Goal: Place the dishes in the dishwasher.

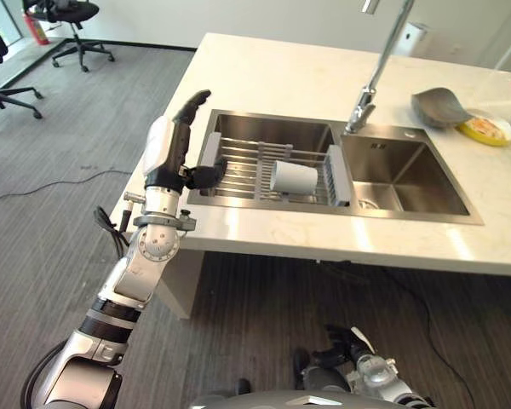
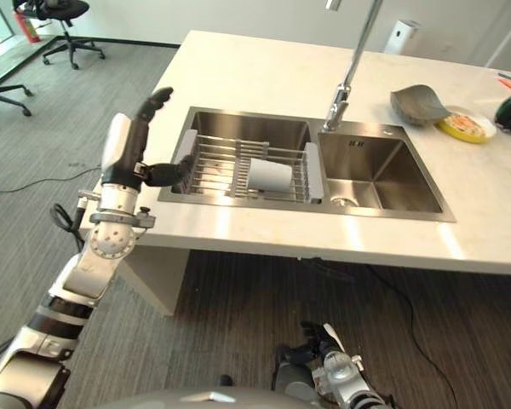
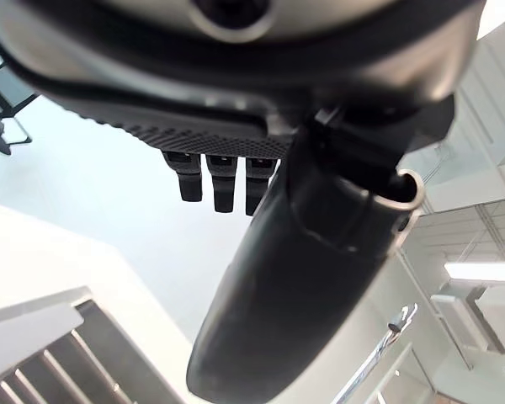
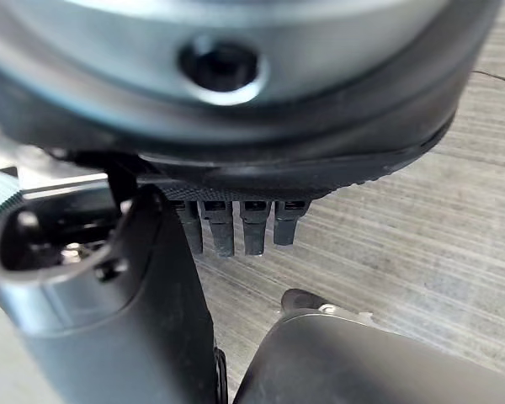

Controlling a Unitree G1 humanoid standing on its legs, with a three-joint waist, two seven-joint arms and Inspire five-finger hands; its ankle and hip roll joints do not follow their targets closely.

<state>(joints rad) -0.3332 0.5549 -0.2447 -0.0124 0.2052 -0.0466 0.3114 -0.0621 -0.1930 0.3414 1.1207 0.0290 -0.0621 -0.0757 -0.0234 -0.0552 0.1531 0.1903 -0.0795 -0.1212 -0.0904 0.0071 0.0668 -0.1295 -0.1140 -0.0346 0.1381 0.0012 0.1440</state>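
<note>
In the left basin of the steel sink point(image 1: 409, 183), a wire dish rack point(image 1: 247, 166) spans the bowl, and a white cup point(image 1: 292, 177) lies on its side on the rack's right half. The cup's long axis runs roughly from 9 to 3 o'clock across the rack. Which end is its mouth cannot be told.

The left hand point(image 1: 177, 145) is raised at the sink's left rim, at about 9 o'clock from the cup and well apart from it. Its fingers are straight and point up toward 12 o'clock, while the thumb juts toward the rack's left end; it holds nothing. In the left wrist view the fingers point(image 3: 220, 181) hang straight in a row beside the thumb.

The right hand point(image 1: 345, 349) hangs low over the grey floor, at 6 o'clock from the sink. In its wrist view the fingers point(image 4: 236, 225) are straight and empty.

On the counter point(image 1: 281, 77) at about 2 o'clock from the cup, a grey bowl point(image 1: 440, 106) sits tilted, just beside a yellow plate point(image 1: 487, 129). A tall faucet point(image 1: 379, 68) rises behind the divider between the basins.
</note>
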